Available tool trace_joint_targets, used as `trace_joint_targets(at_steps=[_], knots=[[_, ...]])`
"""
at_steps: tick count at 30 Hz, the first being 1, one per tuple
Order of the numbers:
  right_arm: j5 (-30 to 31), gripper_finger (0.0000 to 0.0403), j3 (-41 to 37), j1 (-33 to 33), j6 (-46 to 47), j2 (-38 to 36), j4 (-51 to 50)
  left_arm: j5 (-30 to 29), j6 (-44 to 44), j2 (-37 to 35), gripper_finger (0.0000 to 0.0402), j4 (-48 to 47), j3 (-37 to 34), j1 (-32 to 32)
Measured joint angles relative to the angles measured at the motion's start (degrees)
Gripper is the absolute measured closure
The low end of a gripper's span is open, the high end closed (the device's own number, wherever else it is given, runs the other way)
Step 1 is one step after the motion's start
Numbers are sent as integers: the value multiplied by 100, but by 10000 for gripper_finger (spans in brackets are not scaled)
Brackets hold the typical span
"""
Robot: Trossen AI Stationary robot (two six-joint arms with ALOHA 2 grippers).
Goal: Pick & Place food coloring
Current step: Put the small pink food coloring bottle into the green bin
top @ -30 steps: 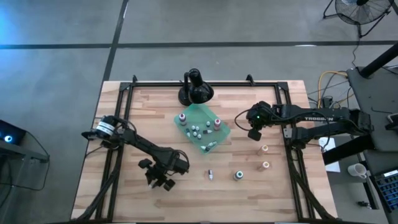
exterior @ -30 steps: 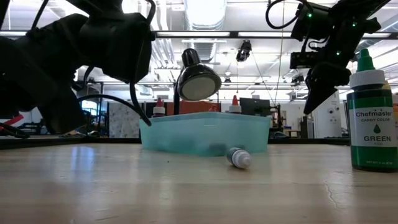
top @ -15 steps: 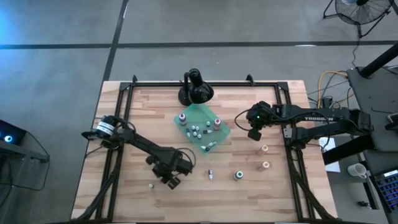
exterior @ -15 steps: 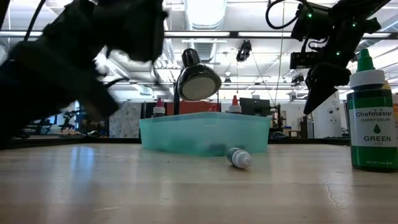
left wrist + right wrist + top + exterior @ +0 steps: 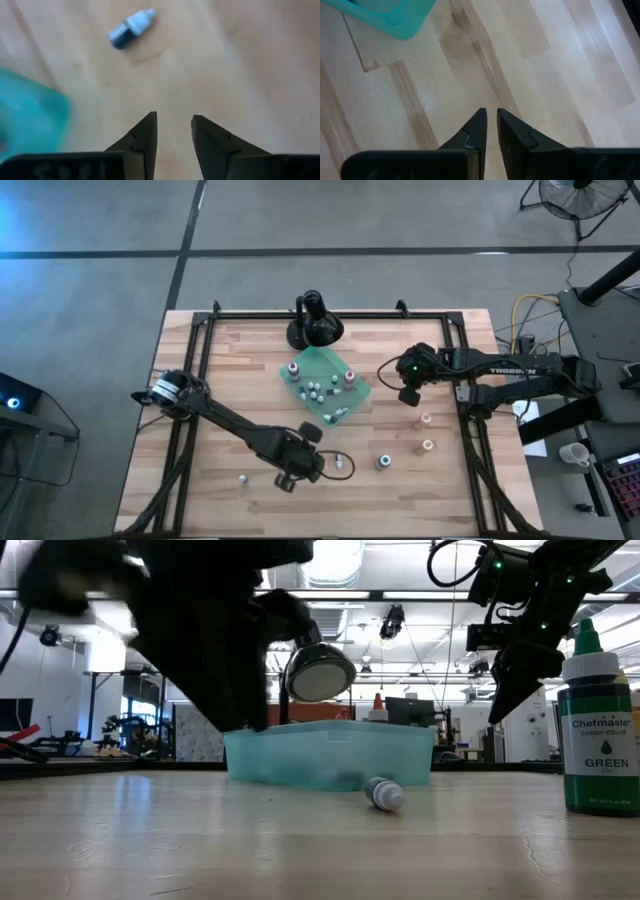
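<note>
A: Target? A food coloring bottle (image 5: pixel 341 464) lies on its side on the bare desk (image 5: pixel 220 400), toward the near edge, between the teal tray (image 5: pixel 322 370) and that edge. More bottles sit in the tray; an upright green bottle (image 5: pixel 382 463) stands just beside the lying one, and two more stand near the right edge.

B: Relation to the pincer? The left pincer (image 5: pixel 318 468) hangs just to the left of the lying bottle, not touching. In the wrist view the bottle (image 5: pixel 129 30) lies ahead and off to one side, its long axis slanted across the gap between the fingers (image 5: pixel 142 142).

A: Jaws? Left: narrowly parted, holding nothing. Right pincer (image 5: pixel 408 395), waiting near the tray's right side: almost closed, empty.

B: Nearer arm: left. Judgement: it should turn to straddle the bottle crosswise.
</note>
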Motion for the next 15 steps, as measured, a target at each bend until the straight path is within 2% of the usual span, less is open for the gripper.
trace_joint_targets(at_steps=[3, 8, 12, 15], knots=[[0, 365, 0, 0, 0, 0, -15, -363, 1211, 94, 307, 74, -48, 161], [-4, 365, -2, 1, 1, 1, -60, -11, 2194, 192, 307, 764, -64, 514], [-9, 365, -5, 2, 123, 1, -95, 54, 2578, 280, 307, 1369, -7, 745], [-30, 365, -7, 2, 185, 0, -117, 430, 2673, 293, 307, 1550, 43, 860]])
